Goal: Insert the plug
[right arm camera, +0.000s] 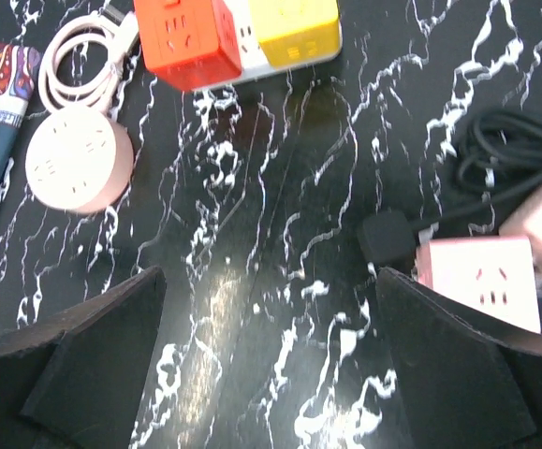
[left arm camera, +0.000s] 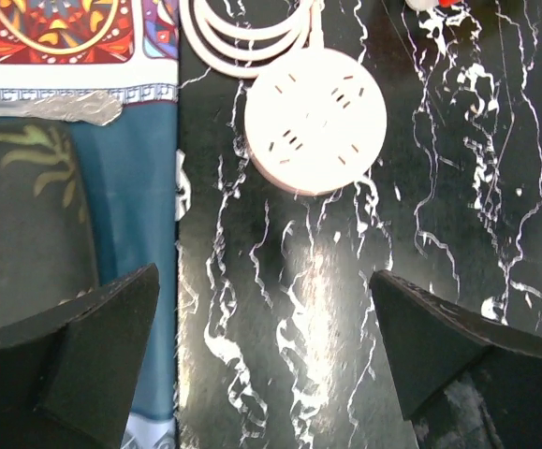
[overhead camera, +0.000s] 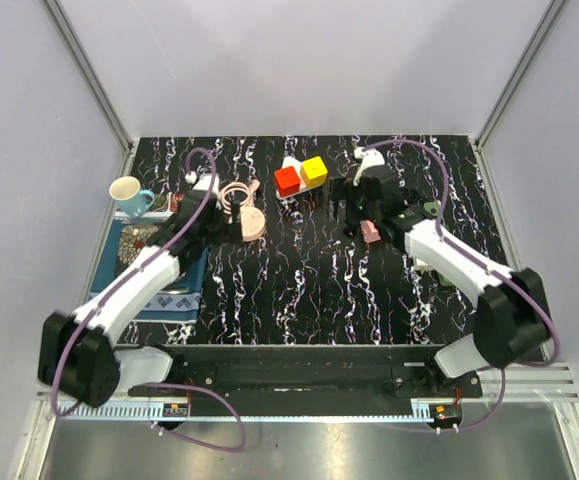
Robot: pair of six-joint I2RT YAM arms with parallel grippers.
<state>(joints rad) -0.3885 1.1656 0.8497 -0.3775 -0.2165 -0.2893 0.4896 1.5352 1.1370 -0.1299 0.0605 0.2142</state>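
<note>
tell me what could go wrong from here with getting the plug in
The small black plug lies right beside the pink square socket block, so the open right claw might catch the block too.
The tangled black cable near it could snag when the plug is lifted.
The round pink socket hub lies unheld; it might slide under pressure unless the open left claw steadies it.

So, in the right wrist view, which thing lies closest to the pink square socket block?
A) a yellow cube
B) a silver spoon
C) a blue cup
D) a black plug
D: the black plug lies just at the left edge of the pink square socket block, nearer than anything else in that view.
</note>
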